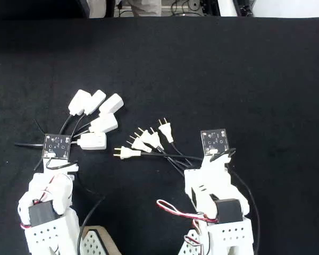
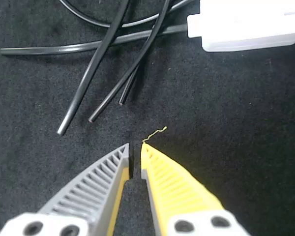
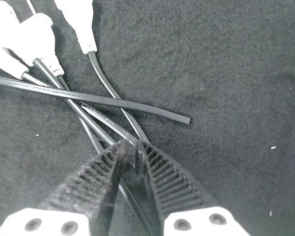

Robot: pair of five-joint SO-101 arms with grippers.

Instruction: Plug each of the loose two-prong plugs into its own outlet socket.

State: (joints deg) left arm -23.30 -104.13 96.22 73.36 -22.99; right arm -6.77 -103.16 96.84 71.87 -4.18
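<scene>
Several white outlet sockets (image 1: 95, 119) lie in a fan at the left of the black table, their black cords running back toward the left arm (image 1: 48, 207). Several loose white two-prong plugs (image 1: 146, 141) lie in the middle, their cords trailing to the right arm (image 1: 215, 196). My left gripper (image 2: 134, 150), grey and yellow, is slightly open and holds nothing, just short of the cut cord ends (image 2: 93, 115), with one socket (image 2: 250, 24) beyond. My right gripper (image 3: 136, 147) is shut, its tips over the crossing plug cords (image 3: 103, 101). Plug bodies (image 3: 32, 32) lie farther off.
Black cloth (image 1: 228, 74) covers the whole table, with wide free room at the back and right. A perforated white part (image 1: 93, 241) sits at the front edge between the arms. A red and white wire (image 1: 175, 210) loops beside the right arm.
</scene>
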